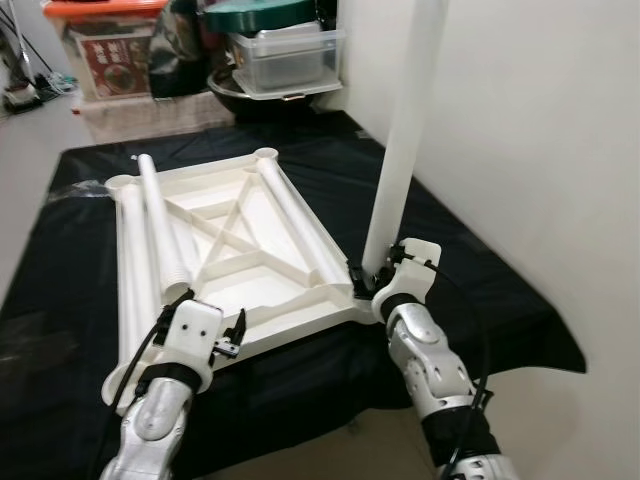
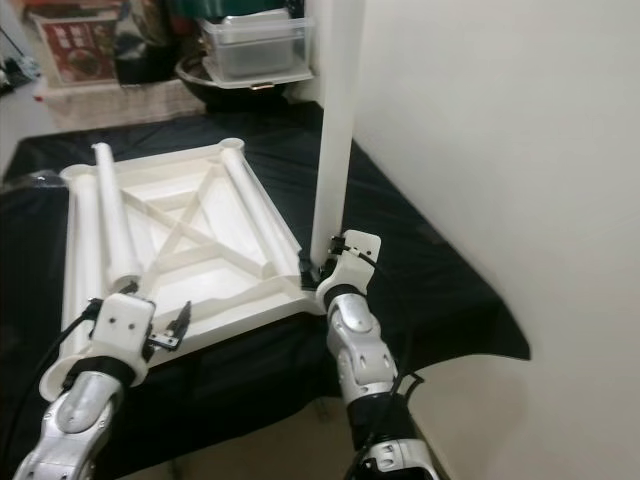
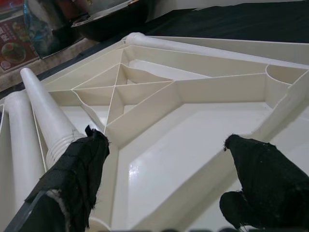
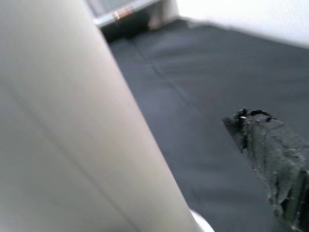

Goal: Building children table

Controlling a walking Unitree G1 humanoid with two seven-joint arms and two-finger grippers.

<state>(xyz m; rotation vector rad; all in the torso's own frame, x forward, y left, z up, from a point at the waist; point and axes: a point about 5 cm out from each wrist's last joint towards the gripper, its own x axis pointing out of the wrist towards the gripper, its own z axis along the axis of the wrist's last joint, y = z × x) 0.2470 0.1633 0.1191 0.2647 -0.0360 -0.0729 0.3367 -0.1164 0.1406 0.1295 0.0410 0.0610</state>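
The white plastic table top point(image 1: 290, 322) lies upside down on a black cloth point(image 1: 480, 290). One white leg point(image 1: 405, 130) stands upright in the near right corner socket. My right gripper point(image 1: 368, 275) is at that leg's base; in the right wrist view its one visible finger point(image 4: 270, 145) stands apart from the leg point(image 4: 72, 121), so it is open. My left gripper point(image 3: 164, 145) hovers open over the near left rim, holding nothing. Two loose legs point(image 1: 160, 220) lie along the left side, and a third leg point(image 1: 295, 215) lies on the right side.
A white wall point(image 1: 540, 120) runs close along the right. Clear storage boxes point(image 1: 285, 55), a dark bowl point(image 1: 235, 85) and a printed carton point(image 1: 110, 55) stand past the far end. The cloth's front edge point(image 1: 300, 420) drops off right before me.
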